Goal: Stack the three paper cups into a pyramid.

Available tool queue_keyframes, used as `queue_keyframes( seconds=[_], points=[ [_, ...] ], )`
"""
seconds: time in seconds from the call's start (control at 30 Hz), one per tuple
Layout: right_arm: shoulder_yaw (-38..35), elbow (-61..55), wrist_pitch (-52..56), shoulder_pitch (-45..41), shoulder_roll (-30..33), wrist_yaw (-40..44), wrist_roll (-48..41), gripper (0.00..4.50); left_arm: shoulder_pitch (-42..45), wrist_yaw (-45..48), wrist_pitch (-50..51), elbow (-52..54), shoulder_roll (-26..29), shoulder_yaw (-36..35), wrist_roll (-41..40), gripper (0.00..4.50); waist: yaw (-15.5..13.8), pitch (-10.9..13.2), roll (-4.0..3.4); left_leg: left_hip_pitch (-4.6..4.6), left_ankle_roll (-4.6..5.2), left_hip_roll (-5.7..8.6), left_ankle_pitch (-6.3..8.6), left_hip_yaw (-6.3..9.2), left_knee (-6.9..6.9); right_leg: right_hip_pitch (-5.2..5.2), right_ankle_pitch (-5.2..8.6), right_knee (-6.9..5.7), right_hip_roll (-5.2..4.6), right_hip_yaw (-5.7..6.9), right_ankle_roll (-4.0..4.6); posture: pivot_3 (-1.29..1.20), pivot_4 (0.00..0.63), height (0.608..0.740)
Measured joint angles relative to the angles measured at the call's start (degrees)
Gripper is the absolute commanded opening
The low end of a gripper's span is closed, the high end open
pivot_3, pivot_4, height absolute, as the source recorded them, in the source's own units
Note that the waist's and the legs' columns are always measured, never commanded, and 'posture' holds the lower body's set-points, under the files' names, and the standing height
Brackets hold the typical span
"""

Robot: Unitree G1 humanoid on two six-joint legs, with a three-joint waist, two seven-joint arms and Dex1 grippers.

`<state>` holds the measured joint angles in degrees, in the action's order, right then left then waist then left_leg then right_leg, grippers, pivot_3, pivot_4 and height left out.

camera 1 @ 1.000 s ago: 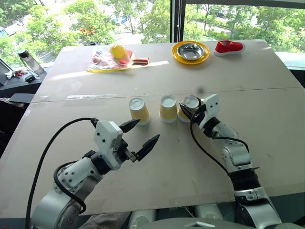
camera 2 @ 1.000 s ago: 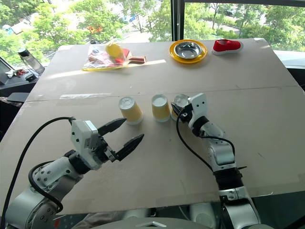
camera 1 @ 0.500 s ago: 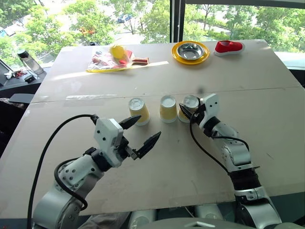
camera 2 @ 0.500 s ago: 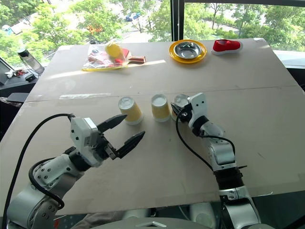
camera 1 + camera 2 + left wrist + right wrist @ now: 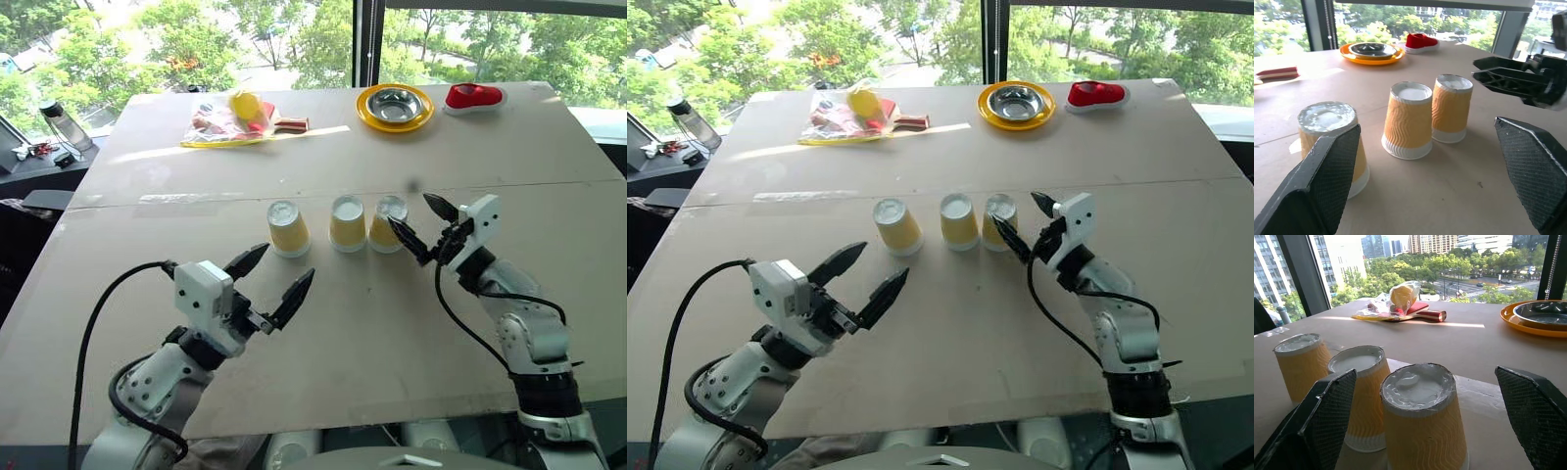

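1. Two grippers hover above the bench (image 5: 549, 186), both with jaws spread wide and holding nothing.
2. Right gripper (image 5: 417, 223) sits just beside the right-hand cup, apart from it.
3. Left gripper (image 5: 273, 278) hangs nearer the robot, below the left-hand cup, clear of all cups.
4. Three paper cups (image 5: 348, 223) stand upside down in a row at mid-bench, white bases up; the middle and right cups are close together, the left one slightly apart. No cup is stacked.
5. Far edge: steel bowl on a yellow plate (image 5: 395, 107), a red item (image 5: 474, 96), a plastic bag (image 5: 230, 119).
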<state>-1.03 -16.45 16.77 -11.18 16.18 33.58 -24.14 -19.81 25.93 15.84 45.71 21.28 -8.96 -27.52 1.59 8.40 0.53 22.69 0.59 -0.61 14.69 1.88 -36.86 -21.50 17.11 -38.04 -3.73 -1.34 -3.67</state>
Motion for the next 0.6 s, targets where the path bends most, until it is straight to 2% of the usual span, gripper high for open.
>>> queue_keyframes(
  seconds=[0.1, 0.13, 0.3, 0.43, 0.6],
  points=[
    [-1.03, -3.08, 0.01, 3.25, 3.51, 3.16, -1.95, 4.47, 2.26, -2.30, -3.07, -3.98, -2.89, 0.02, 3.31, 4.50, -0.35, -0.01, 0.01, -0.07, 0.00, 0.06, 0.00, 0.06, -0.03, 0.08, 0.00, -0.02, 0.04, 0.07, 0.01, 0.00, 0.150, 0.740],
    [-1.95, -4.70, -0.29, 6.21, 6.75, 6.42, -3.49, 4.47, 4.25, -3.52, -4.48, -7.10, -3.91, 0.30, 5.55, 4.50, -0.79, 0.00, 0.00, -0.06, 0.00, 0.08, 0.00, 0.09, -0.09, 0.11, 0.00, -0.01, 0.05, 0.11, 0.01, 0.00, 0.150, 0.740],
    [-3.27, -10.39, 0.79, 13.33, 13.93, 16.23, -10.68, 4.47, 10.26, -5.66, -8.67, -17.11, -5.26, 0.95, 11.04, 4.50, -0.95, -0.02, 0.04, -0.05, 0.01, 0.08, 0.01, 0.19, -0.24, 0.24, 0.00, 0.03, 0.06, 0.22, 0.00, 0.00, 0.150, 0.740],
    [-3.32, -14.00, 0.66, 16.28, 14.49, 18.20, -13.28, 4.47, 16.24, -5.59, -11.33, -24.56, -5.98, 2.45, 12.89, 4.50, -0.89, -0.03, 0.07, -0.06, 0.01, 0.07, 0.01, 0.24, -0.32, 0.29, -0.01, 0.00, 0.07, 0.26, -0.01, 0.00, 0.150, 0.740],
    [-2.49, -14.63, -1.42, 18.60, 14.21, 18.40, -12.24, 4.47, 23.62, -4.33, -13.87, -33.73, -6.03, 3.83, 14.00, 4.50, -1.02, -0.04, 0.09, -0.06, 0.01, 0.10, 0.00, 0.30, -0.36, 0.34, -0.01, 0.02, 0.06, 0.33, -0.03, 0.00, 0.150, 0.740]
  ],
)
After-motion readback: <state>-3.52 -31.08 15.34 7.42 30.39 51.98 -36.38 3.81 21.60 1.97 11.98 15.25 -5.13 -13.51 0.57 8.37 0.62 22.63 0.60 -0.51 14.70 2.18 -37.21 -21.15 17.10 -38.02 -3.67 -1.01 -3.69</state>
